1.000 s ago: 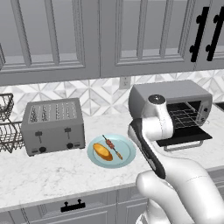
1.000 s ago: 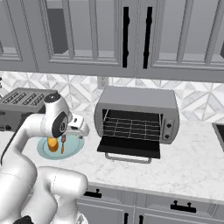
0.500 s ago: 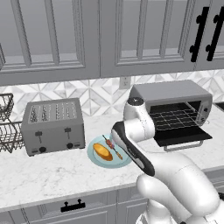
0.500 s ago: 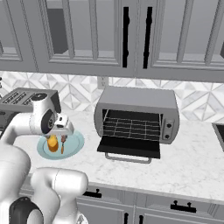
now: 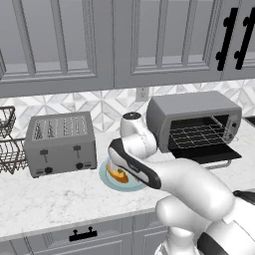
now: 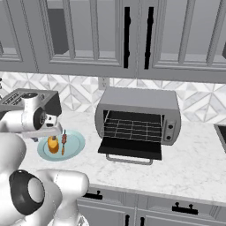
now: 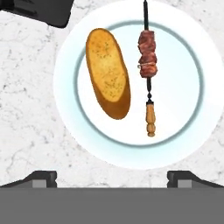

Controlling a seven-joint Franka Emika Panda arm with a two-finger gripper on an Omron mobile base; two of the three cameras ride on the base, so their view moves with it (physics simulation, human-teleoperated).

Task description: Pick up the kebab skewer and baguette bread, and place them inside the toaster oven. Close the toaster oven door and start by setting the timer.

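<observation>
Hung over the pale blue round plate (image 7: 183, 131) near the middle of the white marbled worktop (image 6: 194, 167), the white arm's two-finger gripper (image 7: 111, 177) with dark tips spread wide and nothing between them. Lay side by side and apart on that plate the stubby golden baguette bread (image 7: 108, 72) and the thin kebab skewer (image 7: 148, 65) of brown-red chunks on a wooden-handled stick. Stood farther back toward the wall the wide grey metal toaster oven (image 6: 139, 119), wire rack bare, dark glass toaster oven door (image 6: 130, 148) folded down. Judged barely begun: both pickups, door closing and timer remained
</observation>
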